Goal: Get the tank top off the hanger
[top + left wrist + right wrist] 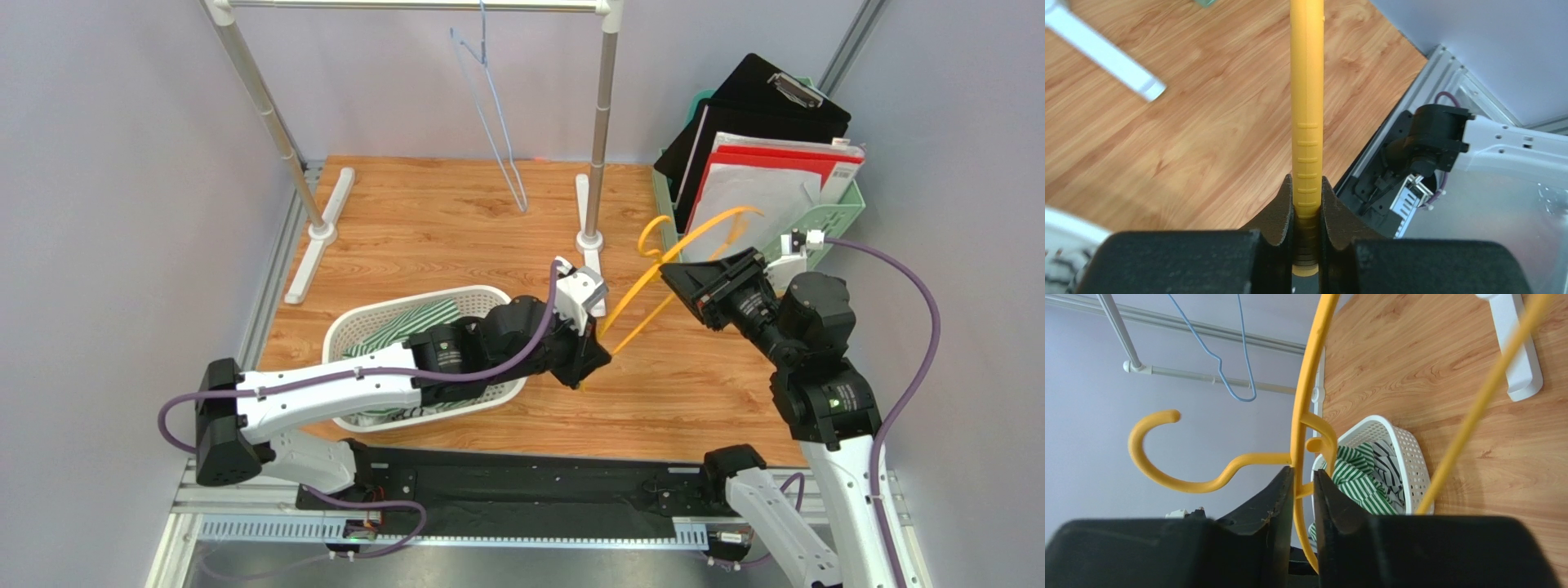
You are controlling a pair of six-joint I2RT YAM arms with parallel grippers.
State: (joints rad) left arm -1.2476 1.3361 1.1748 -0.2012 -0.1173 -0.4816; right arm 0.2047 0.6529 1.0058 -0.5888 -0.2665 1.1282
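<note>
The yellow hanger [1308, 122] hangs in the air between the two arms, above the right half of the table. The tank top [1358, 471], green-and-white striped, lies in the white basket [478, 292] on the near left, well apart from the hanger's arms, which look bare wherever I can see them.

The left gripper [1308, 184] is pressed together on one plastic limb, pinching it square between both pads. The right gripper [1304, 474] straddles the neck just below the hook. One finger is against the plastic and a slit shows on the other side, so I cannot tell whether it truly grips.

What worries me is the shared hold. If the right side has no bite, the whole hanger depends on the left pinch at one end, and it may pivot there and swing down. If both do grip and the arms drift apart, the rigid plastic could flex or skid out of one pair of pads. The low end also sits near the basket rim, so a swing could hook the cloth again.

Much is hidden. The left arm lies across the basket and covers much of it, so how the top is lying is unclear. The left wrist view shows only one straight stretch of hanger. The right wrist view cuts off both lower limbs.
</note>
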